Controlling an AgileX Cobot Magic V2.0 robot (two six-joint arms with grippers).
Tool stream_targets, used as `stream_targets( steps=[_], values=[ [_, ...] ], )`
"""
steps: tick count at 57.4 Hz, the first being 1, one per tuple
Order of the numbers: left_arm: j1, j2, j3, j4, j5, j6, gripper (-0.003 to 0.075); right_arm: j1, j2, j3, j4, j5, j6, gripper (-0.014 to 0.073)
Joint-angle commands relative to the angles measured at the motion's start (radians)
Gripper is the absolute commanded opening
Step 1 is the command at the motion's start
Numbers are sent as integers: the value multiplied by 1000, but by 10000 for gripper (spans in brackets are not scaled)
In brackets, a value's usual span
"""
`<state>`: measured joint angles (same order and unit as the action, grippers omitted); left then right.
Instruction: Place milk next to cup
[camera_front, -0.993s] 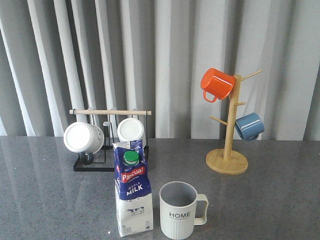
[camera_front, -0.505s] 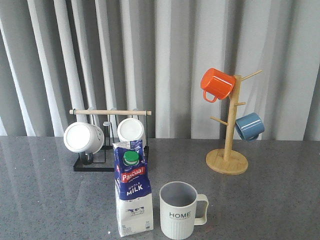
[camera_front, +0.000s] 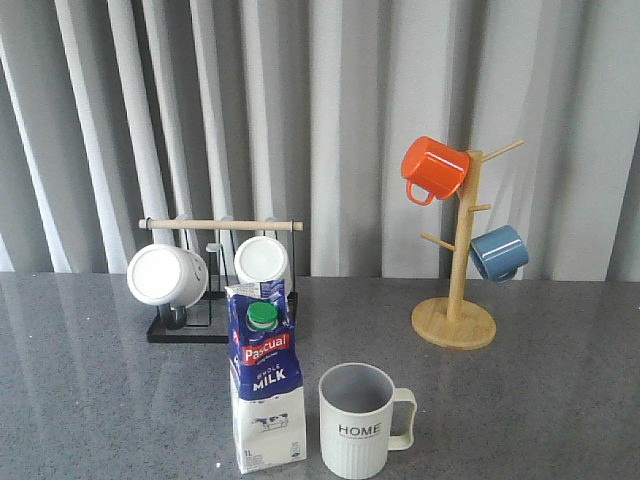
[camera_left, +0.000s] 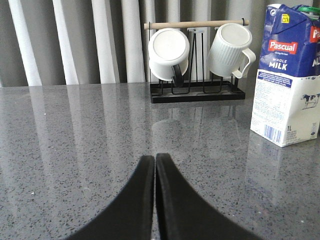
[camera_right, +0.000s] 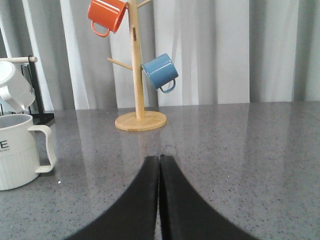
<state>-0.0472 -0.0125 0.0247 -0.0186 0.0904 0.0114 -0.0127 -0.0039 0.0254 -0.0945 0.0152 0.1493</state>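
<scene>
The milk (camera_front: 265, 385), a white and blue carton with a green cap, stands upright near the table's front edge in the front view. Just to its right stands the cup (camera_front: 357, 421), a cream ribbed mug lettered "HOME", handle pointing right. A narrow gap separates them. The milk (camera_left: 288, 75) also shows in the left wrist view, well away from my left gripper (camera_left: 154, 158), which is shut on nothing. In the right wrist view the cup (camera_right: 20, 150) stands off to one side of my right gripper (camera_right: 159, 158), also shut and empty. Neither gripper shows in the front view.
A black rack (camera_front: 215, 325) with a wooden bar holds two white mugs (camera_front: 167, 274) behind the milk. At the back right a wooden mug tree (camera_front: 455, 322) carries an orange mug (camera_front: 434, 168) and a blue mug (camera_front: 498, 252). Grey curtains hang behind the table.
</scene>
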Motion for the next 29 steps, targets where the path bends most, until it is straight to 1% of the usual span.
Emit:
stream_targets(
  steps=[1, 5, 11, 16, 29],
  values=[
    [-3, -11, -20, -3, -72, -6, -7, -1, -19, 11, 3, -38, -3, -9],
    [-3, -11, -20, -3, -72, -6, -7, -1, -19, 11, 3, -30, -3, -9],
    [-3, -11, -20, -3, -72, -6, -7, 1, -19, 11, 10, 28, -5, -9],
    [-3, -11, -20, -3, -72, -6, -7, 23, -19, 11, 5, 35, -27, -9],
    [-3, -11, -20, -3, -72, -6, -7, 34, -19, 11, 2, 5, -182, -9]
  ],
)
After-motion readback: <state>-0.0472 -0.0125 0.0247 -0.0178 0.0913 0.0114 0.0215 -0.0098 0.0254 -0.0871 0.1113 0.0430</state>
